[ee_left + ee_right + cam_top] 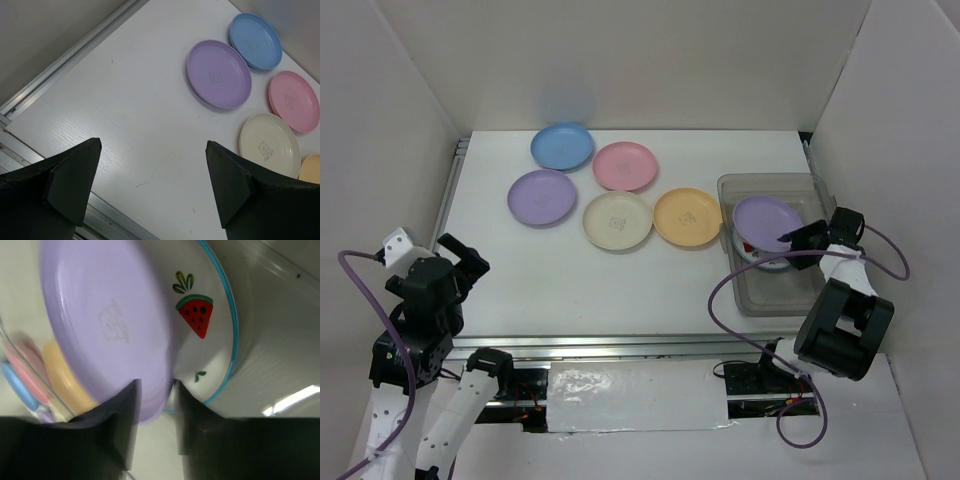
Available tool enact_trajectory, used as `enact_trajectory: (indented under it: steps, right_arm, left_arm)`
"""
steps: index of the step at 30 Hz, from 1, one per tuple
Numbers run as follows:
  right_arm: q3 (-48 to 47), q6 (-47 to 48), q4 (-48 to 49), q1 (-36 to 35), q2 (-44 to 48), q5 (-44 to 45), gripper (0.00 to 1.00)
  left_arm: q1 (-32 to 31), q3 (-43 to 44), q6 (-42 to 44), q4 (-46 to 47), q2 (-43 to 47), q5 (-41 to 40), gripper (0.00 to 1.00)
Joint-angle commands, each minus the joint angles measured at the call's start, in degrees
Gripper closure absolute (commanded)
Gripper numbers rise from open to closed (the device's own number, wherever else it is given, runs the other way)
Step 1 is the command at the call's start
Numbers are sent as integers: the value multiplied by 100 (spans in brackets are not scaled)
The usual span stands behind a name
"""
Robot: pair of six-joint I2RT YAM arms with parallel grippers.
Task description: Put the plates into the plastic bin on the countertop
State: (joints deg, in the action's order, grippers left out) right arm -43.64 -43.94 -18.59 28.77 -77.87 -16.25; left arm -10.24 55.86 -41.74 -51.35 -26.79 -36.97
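A purple plate (pixel 110 325) is seemingly being released into the plastic bin (pixel 775 300) from the right gripper (pixel 156 390)'s narrowly parted jaws, the left gripper (pixel 152 147)'s being spread wide; a clean withdrawal is needed next.

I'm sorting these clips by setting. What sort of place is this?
Probably a robot test cell: white walls box in a white table, two robot arms are bolted at its near edge, and coloured plates lie beside a plastic bin.
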Motion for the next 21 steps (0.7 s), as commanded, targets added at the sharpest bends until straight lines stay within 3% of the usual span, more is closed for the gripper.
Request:
enact_trajectory:
  steps: [1, 3, 5, 13, 16, 19, 21]
  right_arm:
    - [-4, 35, 172, 23, 307, 113, 39]
    - [-39, 0, 58, 23, 403, 140, 27]
    - [-92, -26, -65, -3, 614, 245, 2]
    - [-812, -97, -882, -284, 2132, 588, 0]
    - [-1050, -10, -954, -819, 2818, 649, 0]
    - [-1269, 61, -1119, -1776, 3119, 684, 0]
    - [-1384, 105, -1243, -2608, 3216, 939, 0]
  left_arm:
    - [31, -22, 166, 249, -28, 32, 1]
    - [31, -31, 174, 275, -37, 49, 1]
    - [31, -31, 201, 301, -107, 76, 1]
    - [31, 48, 385, 389, -854, 462, 1]
    - [31, 206, 228, 337, -1328, 934, 1]
    - [31, 154, -79, 652, -1943, 1786, 1]
    - [22, 22, -492, 967, -2444, 1939, 1]
